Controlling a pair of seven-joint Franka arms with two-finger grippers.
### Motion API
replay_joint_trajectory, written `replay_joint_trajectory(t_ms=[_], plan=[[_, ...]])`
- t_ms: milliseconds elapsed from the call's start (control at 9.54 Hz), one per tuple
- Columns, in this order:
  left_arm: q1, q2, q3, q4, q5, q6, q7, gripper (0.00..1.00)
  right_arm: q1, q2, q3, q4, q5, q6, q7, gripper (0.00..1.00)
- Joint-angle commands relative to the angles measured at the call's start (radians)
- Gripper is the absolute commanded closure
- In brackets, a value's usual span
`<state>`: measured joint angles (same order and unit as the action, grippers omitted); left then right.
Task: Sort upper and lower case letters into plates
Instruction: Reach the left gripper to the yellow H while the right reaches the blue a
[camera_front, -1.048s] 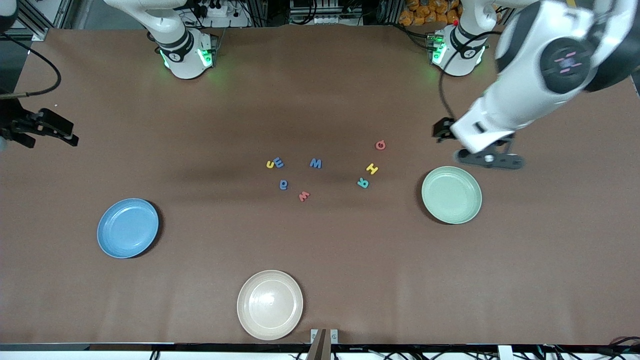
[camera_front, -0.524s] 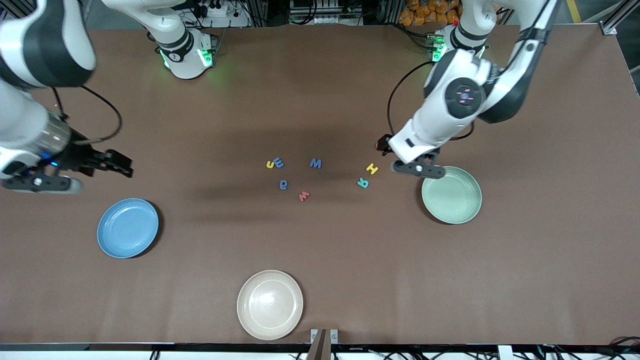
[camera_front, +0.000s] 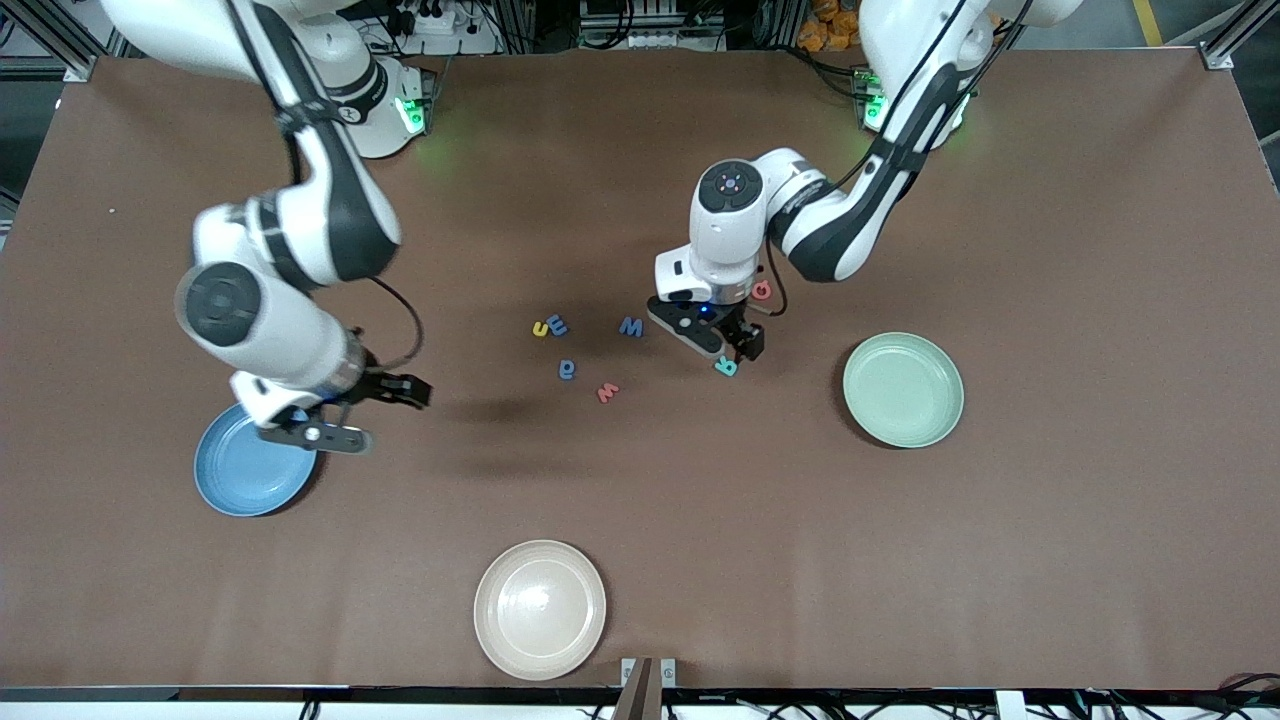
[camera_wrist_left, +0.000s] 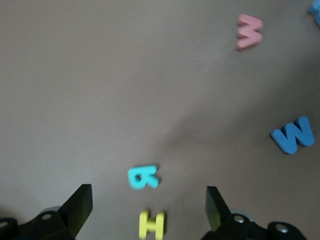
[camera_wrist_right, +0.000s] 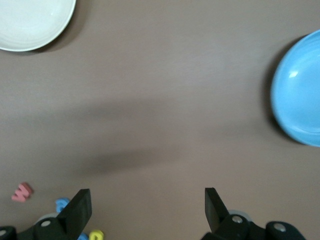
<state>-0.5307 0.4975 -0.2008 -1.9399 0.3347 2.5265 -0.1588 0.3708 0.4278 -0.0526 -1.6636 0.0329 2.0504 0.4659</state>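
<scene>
Brown matte table; cables and aluminium framing along the bases' edge. Cream plate nearest the front camera. Left gripper, fingers spread and empty, hangs over the yellow H, with the teal R just beside it. Mint plate sits toward the left arm's end. Right gripper, also spread and empty, hovers by the blue plate rim. Pink w, blue M and the other letters lie mid-table between the plates.

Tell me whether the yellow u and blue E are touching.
Cannot tell. In the front view the yellow u and blue E sit right against each other with no clear gap, but contact is not plainly shown.
</scene>
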Motion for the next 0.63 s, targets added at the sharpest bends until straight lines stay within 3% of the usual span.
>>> replay_joint_trajectory(t_ms=[0,210,314,524], plan=[[0.142,0.024,-0.052,-0.020,-0.035,0.038,0.192,0.00,0.058,0.084,-0.009,0.019,0.013,0.039,0.068,0.00],[0.335,0.056,-0.211,-0.054,-0.114,0.040,0.238,0.00,0.108,0.109,-0.009,-0.052,0.013,0.138,0.133,0.00],[0.354,0.056,-0.227,-0.060,-0.115,0.040,0.239,0.00,0.123,0.111,-0.007,-0.100,0.018,0.221,0.148,0.00],[0.333,0.068,-0.230,-0.060,-0.120,0.040,0.190,0.00,0.180,0.134,-0.007,-0.094,0.028,0.237,0.222,0.00]])
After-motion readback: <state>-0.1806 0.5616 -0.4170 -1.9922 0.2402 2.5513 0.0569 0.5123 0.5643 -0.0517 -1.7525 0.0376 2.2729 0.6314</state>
